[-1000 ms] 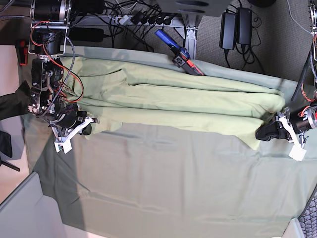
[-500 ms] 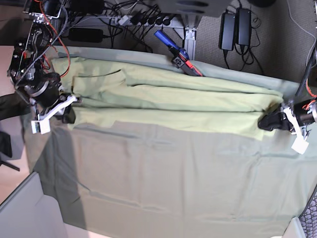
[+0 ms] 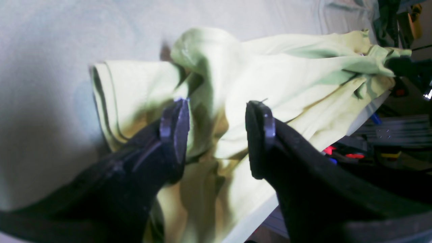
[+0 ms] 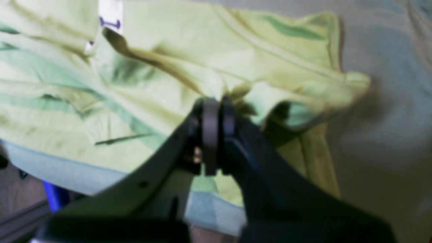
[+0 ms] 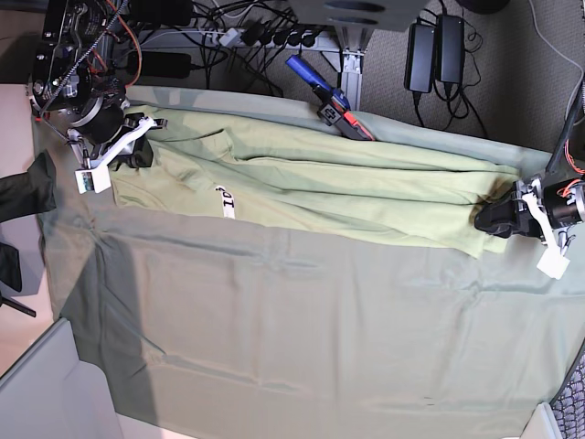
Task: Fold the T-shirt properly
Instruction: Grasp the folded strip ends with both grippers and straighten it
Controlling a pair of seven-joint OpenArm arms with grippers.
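Note: pale yellow-green cotton T-shirt [image 5: 329,187] long axis spans both arms; right gripper [image 4: 215,101] pinches collar end, left gripper [image 3: 216,111] gapes wide over hem end.

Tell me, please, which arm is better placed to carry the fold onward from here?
The right. The right gripper is shut on the T-shirt near its white tag, so it can pull at once. The left gripper is open at the other end and would likely have to close first.

- The table [image 5: 55,384] carries a grey-green table cloth [image 5: 302,338].
- The T-shirt [image 5: 347,192] lies on the cloth, stretched between both arms' fingers.
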